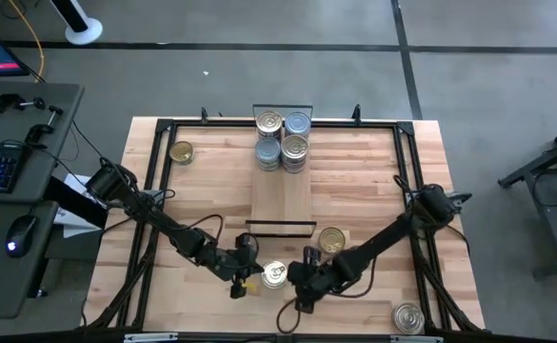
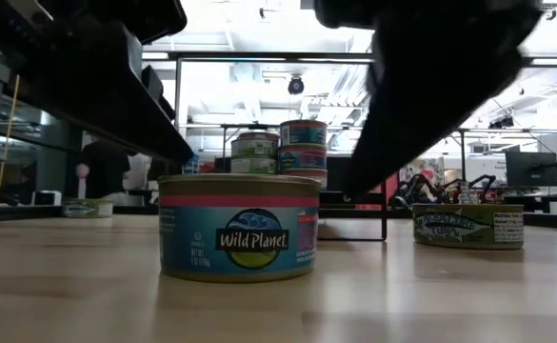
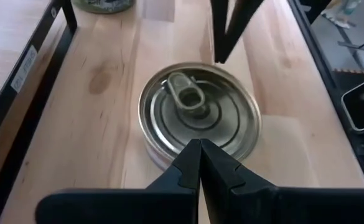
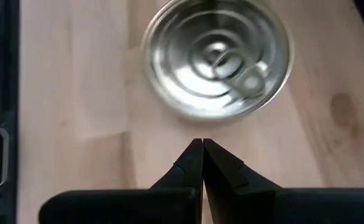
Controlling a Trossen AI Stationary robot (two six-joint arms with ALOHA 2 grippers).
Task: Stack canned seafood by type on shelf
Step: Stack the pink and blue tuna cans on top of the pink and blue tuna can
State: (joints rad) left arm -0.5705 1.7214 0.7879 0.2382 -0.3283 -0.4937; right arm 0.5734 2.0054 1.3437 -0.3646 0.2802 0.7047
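1. The left gripper [image 1: 247, 276] is hovering low at the near edge of the table, its fingers [image 3: 191, 163] pressing together on nothing, tips just over the rim of a silver-topped tin [image 1: 274, 274].
2. The right gripper [image 1: 297, 278] is waiting on the other side of that same tin, likewise clenched and empty; its fingers [image 4: 200, 158] are pointing at the tin [image 4: 218, 57] with a strip of bare wood between.
3. That tin is sitting upright on the tabletop [image 1: 373, 181] between the two grippers (its label reads "Wild Planet" in the low view [image 2: 239, 227]).
4. The shelf [image 1: 282, 195] is lying in the middle of the table, with stacked tins [image 1: 283, 141] standing at its far end.
5. A gold-topped tin [image 1: 331, 239] is resting just beyond the shelf's near end, beside the right arm.
6. Another gold-topped tin [image 1: 181, 151] is sitting near the far left corner, and a silver one [image 1: 408, 317] near the near right corner.
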